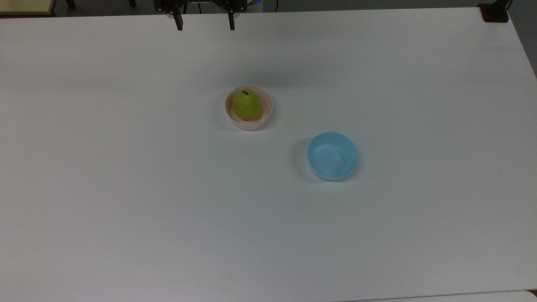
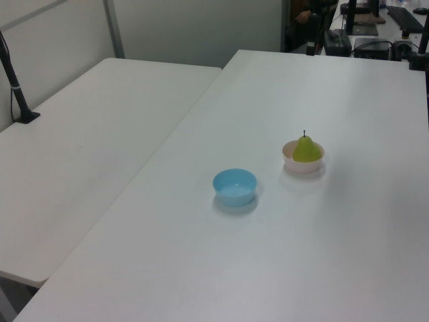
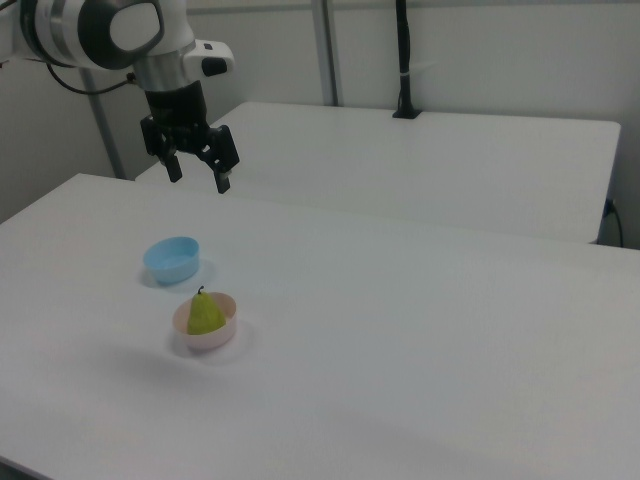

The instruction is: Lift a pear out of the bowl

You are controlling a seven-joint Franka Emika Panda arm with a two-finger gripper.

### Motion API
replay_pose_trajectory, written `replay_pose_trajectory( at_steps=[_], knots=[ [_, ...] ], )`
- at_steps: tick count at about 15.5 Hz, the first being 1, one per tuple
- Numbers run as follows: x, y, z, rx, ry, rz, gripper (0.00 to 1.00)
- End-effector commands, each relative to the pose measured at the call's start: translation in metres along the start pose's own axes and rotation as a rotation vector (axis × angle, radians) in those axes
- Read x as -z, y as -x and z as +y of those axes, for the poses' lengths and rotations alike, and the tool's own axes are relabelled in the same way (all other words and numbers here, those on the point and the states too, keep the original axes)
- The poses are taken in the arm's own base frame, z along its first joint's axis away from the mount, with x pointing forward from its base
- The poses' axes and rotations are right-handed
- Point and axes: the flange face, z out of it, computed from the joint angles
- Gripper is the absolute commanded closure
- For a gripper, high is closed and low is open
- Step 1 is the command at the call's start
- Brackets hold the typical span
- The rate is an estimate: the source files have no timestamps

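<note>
The arm (image 3: 95, 30) is showing rounded white shells broken by a black band and a dark grey joint cap, with a white wrist block carrying a small dark marking. Below it the black gripper (image 3: 198, 178) is ending in two slim black fingers (image 1: 179, 22) set wide apart, and a dark cable is trailing behind the arm.

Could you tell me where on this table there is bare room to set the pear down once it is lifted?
Most of the white table is bare: the whole of the top view's left third and its bottom strip. The one crowded patch is mid-table, where the pink bowl holding the pear sits near the blue bowl. The open gripper hangs at the far edge.
</note>
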Motion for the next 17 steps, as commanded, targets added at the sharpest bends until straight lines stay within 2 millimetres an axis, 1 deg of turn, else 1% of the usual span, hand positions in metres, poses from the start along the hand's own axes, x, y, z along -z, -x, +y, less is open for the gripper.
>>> replay_pose_trajectory(
  at_steps=[1, 7, 11, 15, 17],
  knots=[
    [0.0, -0.003, -0.001, 0.019, -0.019, 0.016, 0.0],
    [0.0, -0.003, -0.002, 0.022, -0.019, 0.014, 0.0],
    [0.001, -0.001, 0.002, 0.038, -0.015, 0.008, 0.0],
    [-0.004, -0.001, 0.004, 0.241, -0.002, -0.006, 0.0],
    [-0.014, -0.002, 0.006, 0.304, 0.017, -0.027, 0.0]
  ],
)
